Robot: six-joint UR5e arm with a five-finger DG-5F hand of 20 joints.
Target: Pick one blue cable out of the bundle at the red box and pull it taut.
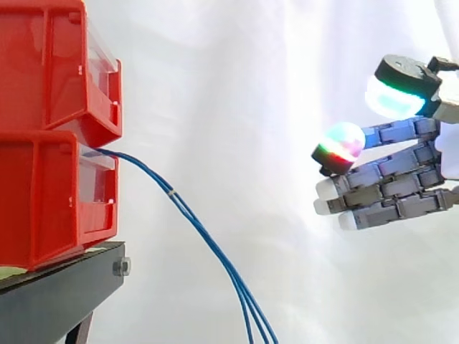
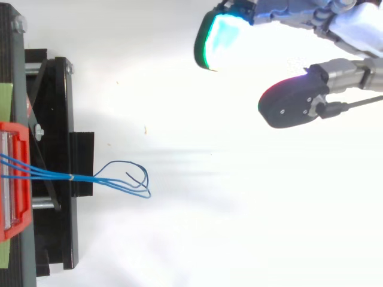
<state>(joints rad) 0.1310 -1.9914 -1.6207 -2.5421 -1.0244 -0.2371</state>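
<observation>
Blue cables [image 1: 195, 222] are spilling from the lower red box [image 1: 50, 193] on the black stand [image 1: 57, 294] and drooping as a slack bundle, cinched by a small band [image 1: 171, 192] near the box. The hand [image 1: 394, 183] is hanging well apart to the right, fingers nearly straight, gripping nothing. The strands are looking thin, light, limp and probably slick, so pinching 1 firmly below the band, where they are fanning apart, seems best.

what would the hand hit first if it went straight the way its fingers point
In the side view the hand lines up with the blue cables, but the top view shows it off to one side of them, so it likely passes them toward the red box or its stand.
</observation>
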